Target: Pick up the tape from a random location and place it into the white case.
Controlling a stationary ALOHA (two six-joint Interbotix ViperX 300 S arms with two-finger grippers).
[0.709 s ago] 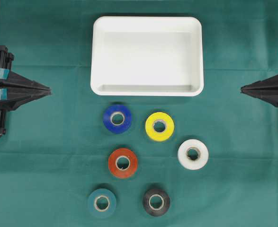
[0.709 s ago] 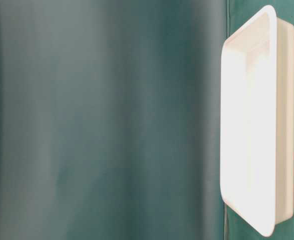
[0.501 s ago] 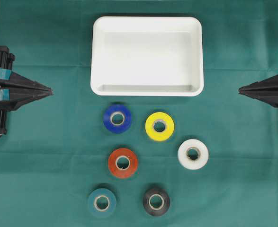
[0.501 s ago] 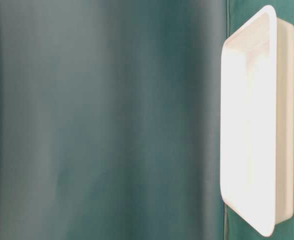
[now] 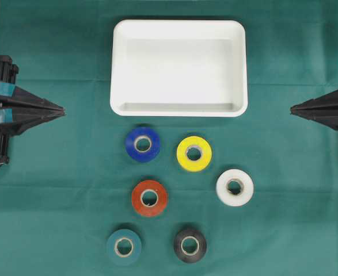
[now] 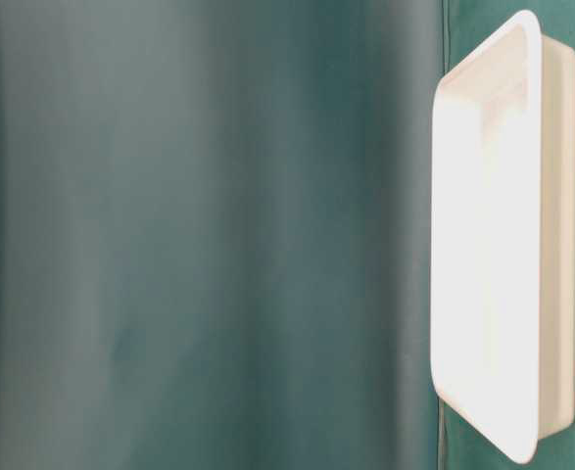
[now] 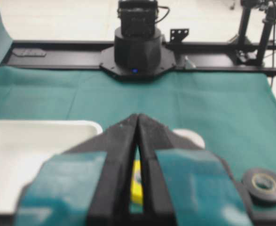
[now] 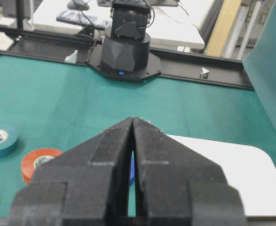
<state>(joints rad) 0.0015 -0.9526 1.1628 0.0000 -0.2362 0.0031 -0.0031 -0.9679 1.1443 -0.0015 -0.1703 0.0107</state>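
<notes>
Both end effectors closed and empty at the worktop's sides.

The left end effector (image 5: pixel 60 111) and right end effector (image 5: pixel 293 107) are seen well apart from the shallow white plastic case (image 5: pixel 179 109); six tape rolls, including the yellow tape roll (image 5: pixel 194 153), lie just below it on the green-clothed worktop (image 5: pixel 59 184).

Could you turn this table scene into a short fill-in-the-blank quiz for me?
1. The number of tape rolls lying on the green cloth is ____.
2. The white case holds ____ rolls.
3. The roll nearest the white case is the yellow roll or the ____ one.
4. The left gripper and right gripper both have their jaws ____.

Missing words: six; no; blue; shut
</notes>
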